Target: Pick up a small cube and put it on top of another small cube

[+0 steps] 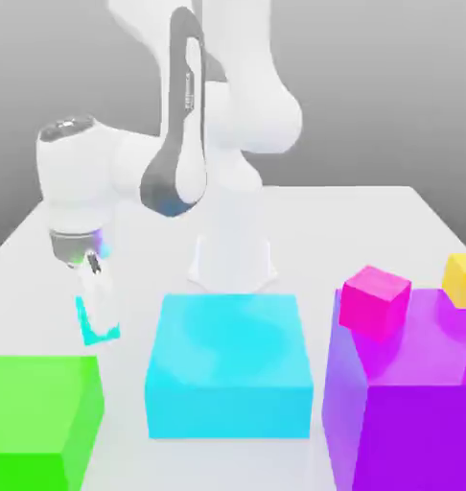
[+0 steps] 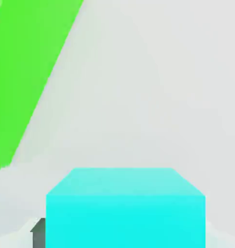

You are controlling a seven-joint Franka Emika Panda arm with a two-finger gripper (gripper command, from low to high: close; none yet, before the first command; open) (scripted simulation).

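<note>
- In the exterior view, the small cyan cube (image 1: 87, 332) is held clamped in the gripper (image 1: 99, 318), between the green block (image 1: 40, 403) and the robot arm (image 1: 79, 187).
- The large cyan block (image 1: 227, 412) is seen mid-table; on the purple block (image 1: 419, 432), at the exterior view's right, the magenta cube (image 1: 374, 302) and yellow cube (image 1: 463, 281) are borne.
- In the hand view, the small cyan cube is seen close up, with the green block's edge beyond it, well apart.

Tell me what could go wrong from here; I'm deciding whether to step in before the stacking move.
The small cyan cube sits in the pincer, low beside the green block, so a sideways move might clip that block. The small magenta cube, if it is the target, stands at an angle on the purple block; a misaligned release could tip the stack.
</note>
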